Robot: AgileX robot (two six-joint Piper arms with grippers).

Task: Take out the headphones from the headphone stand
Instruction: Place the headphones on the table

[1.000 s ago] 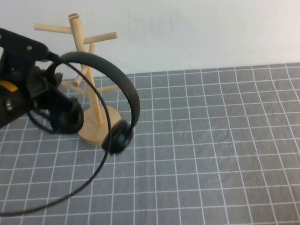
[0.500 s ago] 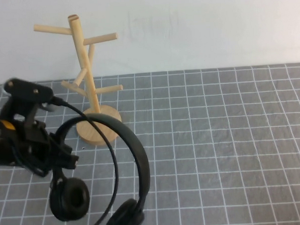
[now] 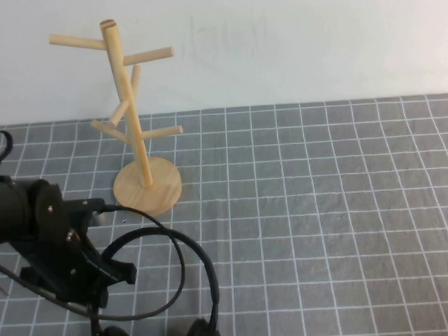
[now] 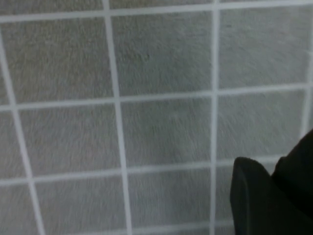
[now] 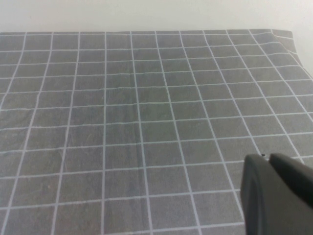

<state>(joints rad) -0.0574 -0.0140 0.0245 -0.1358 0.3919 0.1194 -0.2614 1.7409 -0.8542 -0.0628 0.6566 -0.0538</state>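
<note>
A plain test bench, likely a robotics lab. A grey grid-lined mat (image 3: 345,207) covers the table beneath a bare white wall (image 3: 293,38).

The high view looks down from the robot's side across the grid mat (image 3: 322,208) toward the wall at 12 o'clock — the left wrist camera sits close above that mat (image 4: 146,122), the right wrist camera farther back, facing the mat's (image 5: 137,122) far edge.
</note>
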